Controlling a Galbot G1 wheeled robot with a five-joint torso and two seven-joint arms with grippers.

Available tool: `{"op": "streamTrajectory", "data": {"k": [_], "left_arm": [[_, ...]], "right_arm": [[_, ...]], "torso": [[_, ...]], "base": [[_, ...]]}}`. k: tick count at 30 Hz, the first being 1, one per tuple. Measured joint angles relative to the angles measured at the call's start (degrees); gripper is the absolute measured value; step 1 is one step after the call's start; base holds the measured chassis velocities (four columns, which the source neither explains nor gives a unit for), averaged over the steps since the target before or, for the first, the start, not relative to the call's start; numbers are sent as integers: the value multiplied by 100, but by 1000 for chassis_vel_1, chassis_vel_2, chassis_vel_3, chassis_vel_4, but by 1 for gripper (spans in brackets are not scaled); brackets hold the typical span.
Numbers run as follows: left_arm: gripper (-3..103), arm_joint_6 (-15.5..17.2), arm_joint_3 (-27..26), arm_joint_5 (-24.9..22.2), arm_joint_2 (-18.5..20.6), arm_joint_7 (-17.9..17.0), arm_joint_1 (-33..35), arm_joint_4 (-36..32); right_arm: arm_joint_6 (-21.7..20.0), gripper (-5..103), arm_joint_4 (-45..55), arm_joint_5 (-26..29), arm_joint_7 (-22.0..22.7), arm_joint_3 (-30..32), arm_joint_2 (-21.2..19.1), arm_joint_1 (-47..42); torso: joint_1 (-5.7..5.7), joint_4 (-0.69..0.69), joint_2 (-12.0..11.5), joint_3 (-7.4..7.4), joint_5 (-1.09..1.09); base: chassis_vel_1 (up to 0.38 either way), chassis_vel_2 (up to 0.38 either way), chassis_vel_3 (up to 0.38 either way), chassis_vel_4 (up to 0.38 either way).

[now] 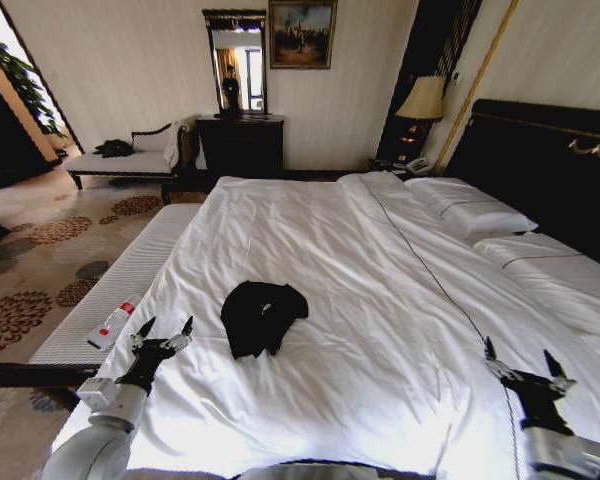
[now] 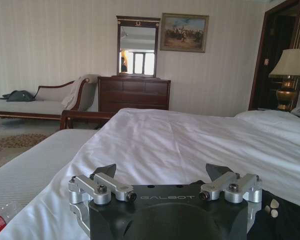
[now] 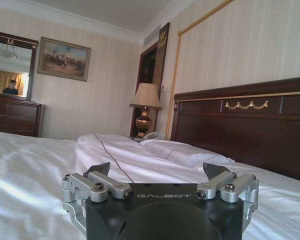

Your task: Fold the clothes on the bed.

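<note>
The clothes (image 1: 262,315) are a crumpled black T-shirt lying in a heap on the white duvet of the bed (image 1: 380,290), near its front left part. A corner of the black shirt (image 2: 285,217) with white marks shows in the left wrist view. My left gripper (image 1: 164,335) hovers open at the bed's left edge, a little to the left of the shirt. Its open fingers (image 2: 102,172) hold nothing. My right gripper (image 1: 526,366) stands open over the duvet at the front right, far from the shirt. Between its fingers (image 3: 99,169) is nothing.
A white upholstered bench (image 1: 115,290) runs along the bed's left side with a red-and-white bottle (image 1: 112,324) on it. Pillows (image 1: 475,215) and the dark headboard (image 1: 555,165) lie to the right. A dresser (image 1: 242,145), chaise (image 1: 120,160) and bedside lamp (image 1: 423,100) stand at the far wall.
</note>
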Motion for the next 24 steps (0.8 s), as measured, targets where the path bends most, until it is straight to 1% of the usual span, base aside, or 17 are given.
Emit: {"op": "streamTrajectory", "data": {"k": [5,12,14,18,21,23,24], "left_arm": [[100,-4,38,18,-1,2,-31,17],[100,5,80,28,9,2,-98,34],[100,12,85,28,22,-4,-114,49],[100,17,87,27,30,-13,-122,64],[100,19,92,26,34,-13,-123,71],[100,24,103,25,38,-13,-139,79],[100,28,110,24,40,-13,-151,83]], "right_arm": [[-69,100,137,-6,-4,-54,-6,-48],[-90,100,235,9,-45,-132,32,-123],[-68,100,251,-3,-74,-191,74,-138],[4,100,266,-7,-110,-302,130,-154],[16,100,268,-27,-116,-361,160,-161],[15,100,266,-231,-123,-383,179,-164],[13,100,258,-302,-122,-395,186,-164]], "torso": [[0,0,0,0,0],[0,0,0,0,1],[1,0,0,0,-3],[0,0,1,-1,-5],[0,0,1,-1,-2],[0,0,0,0,5],[0,-1,0,0,5]], "base": [[62,40,-56,-59],[162,168,-166,-171],[141,174,-172,-155],[101,115,-61,-102],[0,0,0,0],[0,0,0,0],[-59,-62,-5,21]]}}
